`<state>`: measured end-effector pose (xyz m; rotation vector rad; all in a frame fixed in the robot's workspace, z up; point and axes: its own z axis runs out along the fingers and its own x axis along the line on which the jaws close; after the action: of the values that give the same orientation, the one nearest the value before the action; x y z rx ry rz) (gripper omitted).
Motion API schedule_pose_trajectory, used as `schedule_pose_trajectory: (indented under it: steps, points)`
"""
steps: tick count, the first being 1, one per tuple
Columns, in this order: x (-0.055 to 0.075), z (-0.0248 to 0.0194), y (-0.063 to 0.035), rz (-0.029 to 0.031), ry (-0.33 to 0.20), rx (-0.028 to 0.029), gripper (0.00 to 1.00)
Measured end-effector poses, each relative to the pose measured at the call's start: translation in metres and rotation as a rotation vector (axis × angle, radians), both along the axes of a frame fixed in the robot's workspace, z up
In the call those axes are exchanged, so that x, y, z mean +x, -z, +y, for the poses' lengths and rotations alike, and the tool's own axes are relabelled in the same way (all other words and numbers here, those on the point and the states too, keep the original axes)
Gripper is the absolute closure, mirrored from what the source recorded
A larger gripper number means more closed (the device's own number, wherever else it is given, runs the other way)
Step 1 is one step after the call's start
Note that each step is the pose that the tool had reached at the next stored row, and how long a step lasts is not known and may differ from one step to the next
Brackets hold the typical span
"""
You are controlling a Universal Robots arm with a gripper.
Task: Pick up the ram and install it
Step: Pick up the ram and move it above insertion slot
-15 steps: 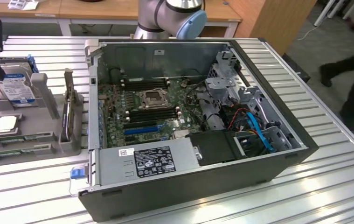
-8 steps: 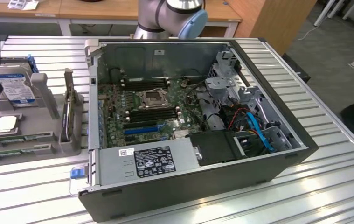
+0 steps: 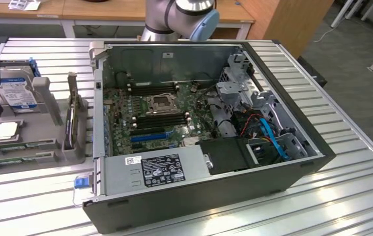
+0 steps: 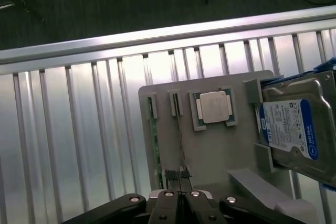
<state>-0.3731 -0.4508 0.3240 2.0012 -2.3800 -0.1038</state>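
PICK-UP STAGE: The pincer (image 4: 178, 179), fingers pressed together, hangs well above the ram (image 4: 180, 145). The ram stands on edge in a holder (image 4: 210, 156) slot just beside the CPU (image 4: 213, 107) on the slatted counter (image 4: 79, 129). The tips do not nip the board. A second stick (image 4: 154, 135) sits one slot over. The open case (image 3: 213, 196) lies well apart. Freeing so thin a board likely calls for a square hold and a straight pull, without twisting.
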Motion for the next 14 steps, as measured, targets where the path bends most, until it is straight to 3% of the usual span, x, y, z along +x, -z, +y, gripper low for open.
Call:
schedule_pose_trajectory:
  steps: [4,14]
  points:
    - [0.000,0.0022,0.0060,-0.0004,0.000,0.0000,0.89]
    - [0.000,-0.0049,0.0241,-0.0004,0.000,0.0000,0.89]
